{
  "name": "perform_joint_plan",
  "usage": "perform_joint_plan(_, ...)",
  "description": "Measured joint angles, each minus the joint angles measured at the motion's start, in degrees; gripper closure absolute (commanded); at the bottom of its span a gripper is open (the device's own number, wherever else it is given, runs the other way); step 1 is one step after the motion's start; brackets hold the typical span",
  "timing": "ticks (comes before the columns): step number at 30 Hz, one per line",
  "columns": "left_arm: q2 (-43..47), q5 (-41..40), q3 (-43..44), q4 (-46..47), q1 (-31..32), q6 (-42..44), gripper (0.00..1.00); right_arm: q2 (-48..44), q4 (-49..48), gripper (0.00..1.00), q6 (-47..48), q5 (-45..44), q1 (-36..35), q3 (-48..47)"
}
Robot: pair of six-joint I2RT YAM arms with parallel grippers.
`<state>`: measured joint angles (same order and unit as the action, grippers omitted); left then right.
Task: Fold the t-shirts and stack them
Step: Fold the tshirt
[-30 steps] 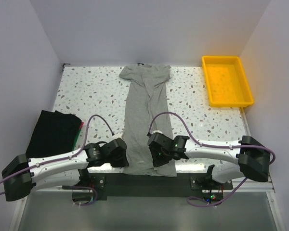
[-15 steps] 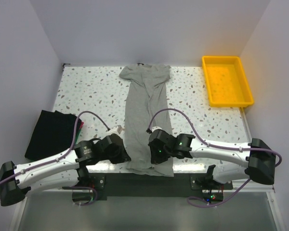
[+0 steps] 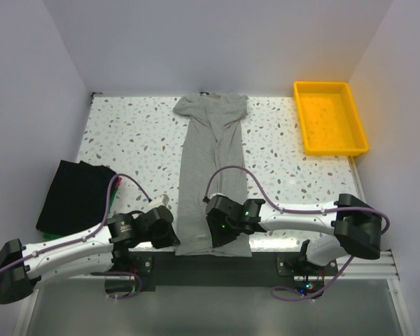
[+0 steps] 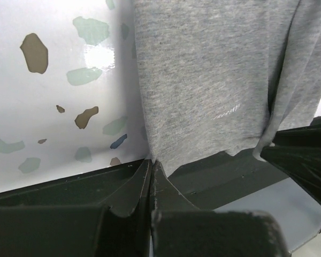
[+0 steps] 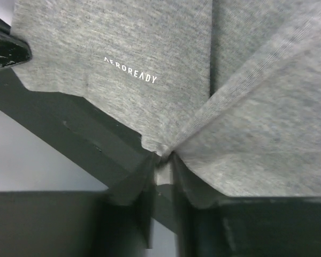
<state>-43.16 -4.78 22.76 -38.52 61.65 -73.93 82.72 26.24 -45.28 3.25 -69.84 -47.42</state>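
The left gripper (image 4: 152, 170) is clenched on, and the right gripper (image 5: 161, 158) is opening at, the near hem of the heather-grey t-shirt (image 3: 211, 161); likely so the hem can fold toward its collar.

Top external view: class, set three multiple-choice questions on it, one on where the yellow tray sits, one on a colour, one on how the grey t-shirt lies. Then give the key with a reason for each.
1. Where is the yellow tray?
A. At the near left corner
B. At the far right corner of the table
C. Under a shirt

2. What colour is the folded t-shirt lying at the left?
A. Black
B. White
C. Orange

3. How does the grey t-shirt lie?
A. Balled up
B. Spread wide with both sleeves out
C. Folded into a long narrow strip

Key:
1 B, the yellow tray sits against the far right corner.
2 A, the folded t-shirt is plainly black.
3 C, the grey t-shirt runs as a narrow strip from the far edge to the near edge.
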Motion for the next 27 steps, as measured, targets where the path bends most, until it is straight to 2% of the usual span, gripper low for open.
perform_joint_plan(1, 0.0, 0.0, -0.2, 0.0, 0.0, 0.0, 1.00, 0.2, -0.1, 0.58, -0.2, 0.1, -0.2, 0.0)
perform_joint_plan(4, 0.0, 0.0, -0.7, 0.3, 0.0, 0.0, 1.00, -0.7, 0.0, 0.45, -0.1, -0.3, -0.3, 0.0)
perform_joint_plan(12, 0.0, 0.0, -2.3, 1.1, 0.0, 0.0, 1.00, -11.8, 5.4, 0.47, -2.5, -6.0, -0.1, 0.9)
perform_joint_plan(15, 0.0, 0.0, -2.8, 1.4, 0.0, 0.0, 1.00, -18.6, 6.9, 0.48, -5.2, -7.2, 1.3, 5.4)
perform_joint_plan(19, 0.0, 0.0, -3.1, 1.5, 0.0, 0.0, 1.00, -26.4, 7.3, 0.48, -9.3, -5.9, 7.0, 15.8)
perform_joint_plan(23, 0.0, 0.0, -3.3, 1.6, 0.0, 0.0, 1.00, -28.7, 7.4, 0.46, -11.9, -3.3, 12.0, 22.5)
perform_joint_plan(27, -0.1, 0.0, -3.6, 1.8, 0.0, 0.0, 1.00, -29.4, 6.4, 0.44, -14.1, -1.4, 12.6, 24.1)
